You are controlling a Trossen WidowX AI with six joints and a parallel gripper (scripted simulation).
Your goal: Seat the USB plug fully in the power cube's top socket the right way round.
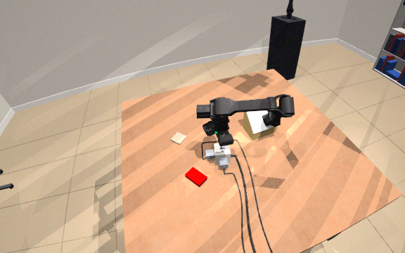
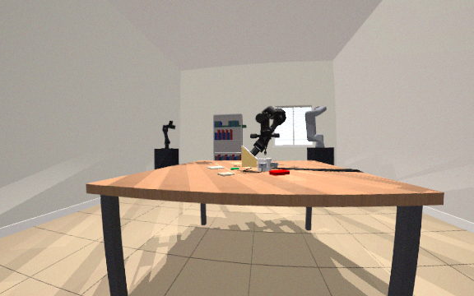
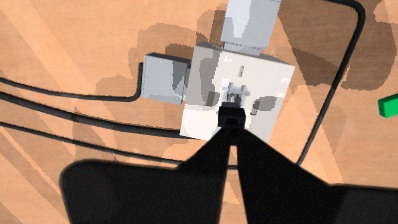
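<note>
The white power cube [image 1: 222,157] [image 2: 263,165] [image 3: 270,80] stands on the wooden table [image 1: 311,183], with its top socket [image 3: 236,92] showing in the wrist view. My gripper [image 1: 223,142] [image 2: 260,153] [image 3: 232,136] points down right over the cube's top. It is shut on the small black USB plug [image 3: 233,117]. The plug's tip sits at the near edge of the socket; I cannot tell whether it is inside. Two grey plugs [image 3: 162,79] [image 3: 250,22] sit in side faces of the cube.
Black cables [image 1: 245,197] [image 3: 75,117] run from the cube to the table's near edge. A red block [image 1: 195,176] [image 2: 279,172], a cream tile [image 1: 178,138] and a tan wedge box [image 1: 259,123] [image 2: 248,158] lie around it. A small green piece [image 3: 389,106] lies behind the cube.
</note>
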